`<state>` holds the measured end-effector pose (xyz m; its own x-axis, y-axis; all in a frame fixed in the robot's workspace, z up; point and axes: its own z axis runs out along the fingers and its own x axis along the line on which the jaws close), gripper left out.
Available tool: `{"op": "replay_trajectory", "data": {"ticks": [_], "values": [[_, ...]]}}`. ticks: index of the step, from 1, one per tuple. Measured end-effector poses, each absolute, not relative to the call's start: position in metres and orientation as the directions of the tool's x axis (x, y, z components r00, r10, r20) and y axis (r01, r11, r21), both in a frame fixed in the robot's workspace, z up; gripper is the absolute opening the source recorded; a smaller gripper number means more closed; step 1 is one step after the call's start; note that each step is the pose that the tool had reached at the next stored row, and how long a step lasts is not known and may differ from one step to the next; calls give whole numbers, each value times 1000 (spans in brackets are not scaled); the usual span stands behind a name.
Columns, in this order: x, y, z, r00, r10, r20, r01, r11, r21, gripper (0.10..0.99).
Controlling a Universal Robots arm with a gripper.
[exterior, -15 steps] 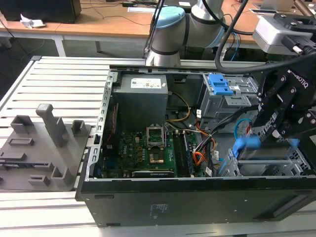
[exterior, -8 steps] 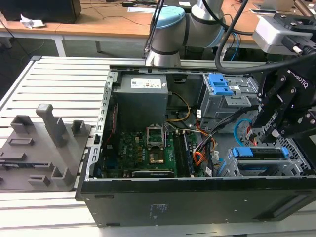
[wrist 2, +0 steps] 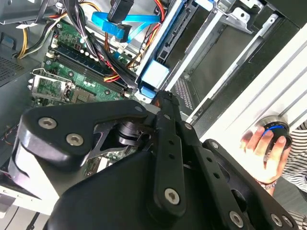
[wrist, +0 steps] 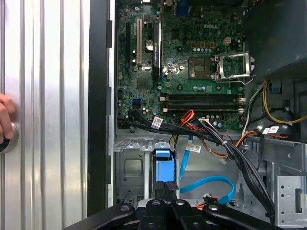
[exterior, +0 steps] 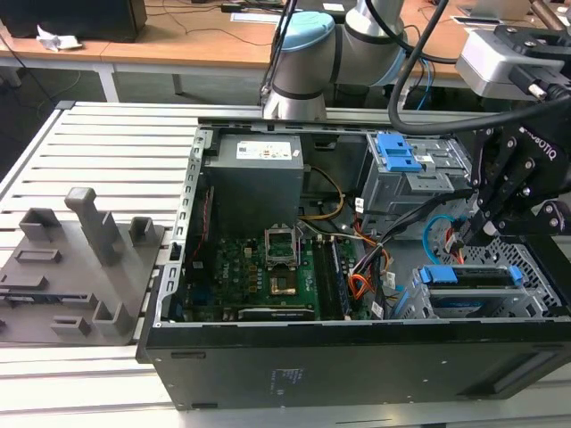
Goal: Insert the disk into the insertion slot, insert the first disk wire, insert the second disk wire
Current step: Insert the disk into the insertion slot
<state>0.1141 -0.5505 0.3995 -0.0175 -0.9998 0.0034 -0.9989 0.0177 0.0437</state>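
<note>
The gripper [exterior: 477,225] hangs over the open computer case [exterior: 357,366] at the exterior view's right, its fingers pressed together with nothing seen between them. In both wrist views the fingertips [wrist: 169,187] sit right at the blue front handle of the disk [wrist: 163,168]; whether they touch it cannot be told.

The disk [exterior: 446,275] lies inside the slot [exterior: 508,308], the low grey cage in the case's near corner at the exterior view's right, with its blue handle facing into the case.

The light-blue wire [wrist: 211,182] curves in a loop just beside the slot, between the disk and the taller bay [exterior: 419,174] with the blue latch. In the second wrist view the wire [wrist 2: 115,25] runs above the disk's handle [wrist 2: 154,75], near the gripper [wrist 2: 165,98]. Where its plug ends cannot be made out.

The motherboard [wrist: 192,72] fills the middle of the case. The case rests on a slatted metal table [exterior: 107,143]. A person's hand [wrist 2: 264,146] rests on a round button at the table's edge, well apart from the gripper.
</note>
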Motion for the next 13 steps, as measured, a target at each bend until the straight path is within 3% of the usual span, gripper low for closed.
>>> {"op": "replay_trajectory", "data": {"ticks": [13], "values": [[127,-549,394,-17,-1000,3,-999,18,47,106]]}}
